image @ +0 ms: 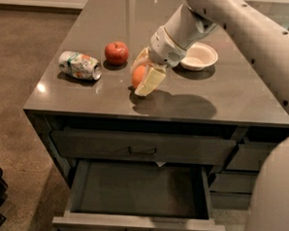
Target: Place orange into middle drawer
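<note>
The orange [138,76] sits on the grey countertop [223,99], near the middle front. My gripper [139,79] comes down from the upper right, its pale fingers [151,80] closed against both sides of the orange, which still rests on the counter. The middle drawer [138,191] is pulled open below the counter's front edge; its shallow dark tray holds nothing. Its front panel [138,227] with a small handle faces me.
A red apple [116,52] stands left of the orange. A crushed can [79,65] lies on its side further left. A white bowl [199,56] sits behind the gripper to the right. The top drawer front [143,147] is closed. Narrower drawers [244,156] are at right.
</note>
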Controlling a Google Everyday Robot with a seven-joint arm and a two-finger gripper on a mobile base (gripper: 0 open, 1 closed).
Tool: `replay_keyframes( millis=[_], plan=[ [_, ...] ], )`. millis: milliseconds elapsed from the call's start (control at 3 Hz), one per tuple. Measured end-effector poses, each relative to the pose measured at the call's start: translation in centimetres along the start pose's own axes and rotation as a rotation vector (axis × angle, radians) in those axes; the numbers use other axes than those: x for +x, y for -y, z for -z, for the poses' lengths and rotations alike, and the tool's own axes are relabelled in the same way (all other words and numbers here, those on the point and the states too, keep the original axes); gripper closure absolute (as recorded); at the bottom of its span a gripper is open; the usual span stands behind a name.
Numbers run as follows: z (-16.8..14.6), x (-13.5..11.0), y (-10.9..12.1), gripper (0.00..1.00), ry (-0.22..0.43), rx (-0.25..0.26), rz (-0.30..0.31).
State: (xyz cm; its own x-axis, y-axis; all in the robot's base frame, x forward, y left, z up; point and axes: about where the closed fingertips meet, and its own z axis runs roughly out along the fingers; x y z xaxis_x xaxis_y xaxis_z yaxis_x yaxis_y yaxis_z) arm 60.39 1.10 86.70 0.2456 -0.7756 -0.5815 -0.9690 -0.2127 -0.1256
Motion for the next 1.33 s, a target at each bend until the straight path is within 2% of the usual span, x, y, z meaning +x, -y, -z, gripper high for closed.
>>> replay_keyframes(
  millis=[333, 667, 1000, 1333],
  plan=[
    [3.3, -1.5, -3.6, 1.00, 0.044, 0.069, -0.048],
    [7.4, -3.4, -9.5, 1.00, 0.030, 0.198, -0.150],
    [9.2, -4.4, -15.9, 1.00, -0.004, 0.289, -0.251],
    [8.1, -2.9, -19.9, 1.00, 0.048, 0.349, -0.340]
  ],
)
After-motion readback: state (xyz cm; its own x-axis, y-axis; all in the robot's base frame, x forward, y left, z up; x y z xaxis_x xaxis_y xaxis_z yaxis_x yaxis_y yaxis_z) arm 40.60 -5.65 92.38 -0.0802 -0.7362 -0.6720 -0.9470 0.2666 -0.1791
